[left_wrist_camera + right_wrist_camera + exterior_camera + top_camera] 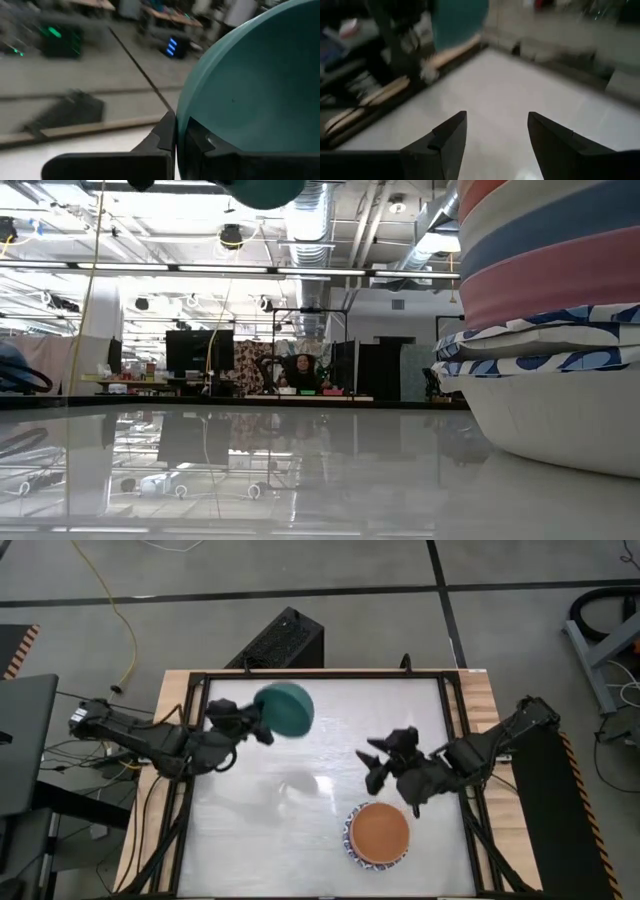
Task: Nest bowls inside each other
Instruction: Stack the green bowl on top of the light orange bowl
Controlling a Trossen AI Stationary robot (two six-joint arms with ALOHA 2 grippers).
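A teal-green bowl (287, 708) hangs in the air over the table's far left part, with my left gripper (266, 728) shut on it. In the low view only its underside (262, 190) shows at the top edge. A stack of nested bowls (379, 833) stands near the front right, an orange one on top. From the low view, the stack (550, 330) shows cream, blue and pink bowls above white ones with blue patterned rims. My right gripper (378, 765) hovers open, just beyond the stack, with nothing between its fingers (450, 137). My left gripper pinches the teal-green bowl's rim (181, 122), one finger (202, 145) inside the bowl and the other finger (164, 136) outside against the wall. The fingers come level from the table's left side. The bowl is lifted clear of the table and tipped on its edge.
A black frame (455, 730) borders the white tabletop (300, 820). Bare table lies between the two grippers and left of the stack. Beyond the far edge stands a dark box (280, 640) on the floor. A person (300, 372) sits far back in the room.
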